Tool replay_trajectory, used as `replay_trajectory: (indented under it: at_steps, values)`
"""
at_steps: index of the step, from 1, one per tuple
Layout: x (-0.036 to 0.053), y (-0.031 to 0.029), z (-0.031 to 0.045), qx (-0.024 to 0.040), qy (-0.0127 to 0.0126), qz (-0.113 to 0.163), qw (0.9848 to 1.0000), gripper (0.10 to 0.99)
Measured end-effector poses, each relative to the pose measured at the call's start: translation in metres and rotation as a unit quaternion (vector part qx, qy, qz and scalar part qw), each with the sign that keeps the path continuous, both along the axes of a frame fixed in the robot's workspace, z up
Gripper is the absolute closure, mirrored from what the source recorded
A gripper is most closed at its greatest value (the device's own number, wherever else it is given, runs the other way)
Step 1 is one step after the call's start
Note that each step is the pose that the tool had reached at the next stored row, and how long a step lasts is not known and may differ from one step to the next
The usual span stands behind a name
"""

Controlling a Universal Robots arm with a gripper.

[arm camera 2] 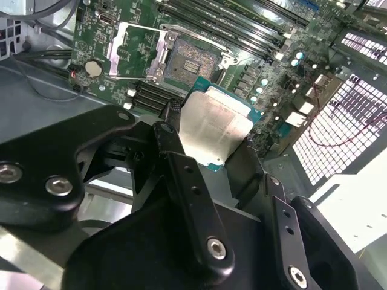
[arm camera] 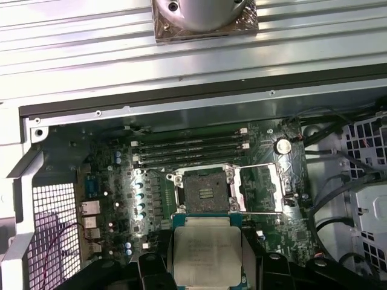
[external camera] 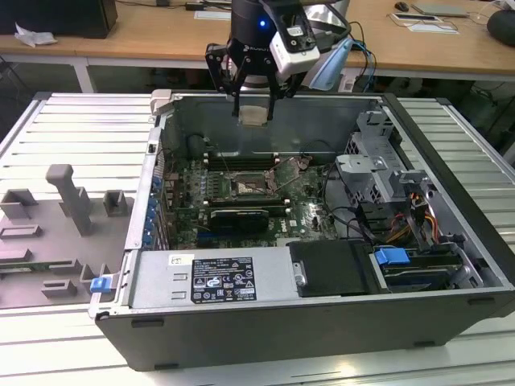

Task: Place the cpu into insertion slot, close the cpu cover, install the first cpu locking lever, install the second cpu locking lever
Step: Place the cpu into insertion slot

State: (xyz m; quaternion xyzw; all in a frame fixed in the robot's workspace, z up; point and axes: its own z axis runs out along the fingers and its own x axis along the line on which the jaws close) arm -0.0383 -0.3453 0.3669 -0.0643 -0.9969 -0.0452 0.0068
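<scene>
Jaws pinch the cpu point(external camera: 253, 115) flat above the open case point(external camera: 241, 338); we see the insertion slot point(arm camera: 205, 191) bare, cpu cover point(arm camera: 237, 190) seemingly swung open.

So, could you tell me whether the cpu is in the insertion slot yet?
Out. The gripper holds the cpu above the motherboard, while the insertion slot lies bare.

Insertion slot point(arm camera: 204, 192) lying open from above
The slot is sitting uncovered while the gripper point(external camera: 254, 109) is holding the cpu point(arm camera: 207, 252) over the open case point(external camera: 322, 129). The cpu cover point(arm camera: 259, 188) is standing swung open along one side, memory slots point(arm camera: 190, 148) are flanking another, and cables point(external camera: 348, 215) are crowding the exterior view's right.
</scene>
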Motion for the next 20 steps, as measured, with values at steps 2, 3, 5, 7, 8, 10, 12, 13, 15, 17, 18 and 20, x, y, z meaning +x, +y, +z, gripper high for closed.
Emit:
replay_trajectory:
  at_steps: [2,3,5,7,8,10,12,13,15,17,18,20]
  values:
    - [0.0,0.0,0.0,0.0,0.0,-0.003,1.0,0.545]
    - [0.0,0.0,0.0,0.0,0.0,-0.005,1.0,0.545]
    - [0.0,0.0,0.0,0.0,0.0,-0.011,0.9999,0.545]
    - [0.0,0.0,0.0,0.0,0.0,-0.015,0.9999,0.545]
    - [0.0,0.0,0.0,0.0,0.0,-0.017,0.9999,0.545]
    - [0.0,0.0,0.0,0.0,0.0,-0.02,0.9998,0.545]
    - [0.0,0.0,0.0,0.0,0.0,-0.025,0.9997,0.545]
    - [0.0,0.0,0.0,0.0,0.0,-0.028,0.9996,0.545]
    - [0.0,0.0,0.0,0.0,0.0,-0.034,0.9994,0.545]
    - [0.0,0.0,0.0,0.0,0.0,-0.039,0.9992,0.545]
    - [0.0,0.0,-0.0001,0.0,0.0,-0.041,0.9991,0.545]
    - [0.0,0.0,0.0,0.0,0.0,-0.045,0.999,0.545]
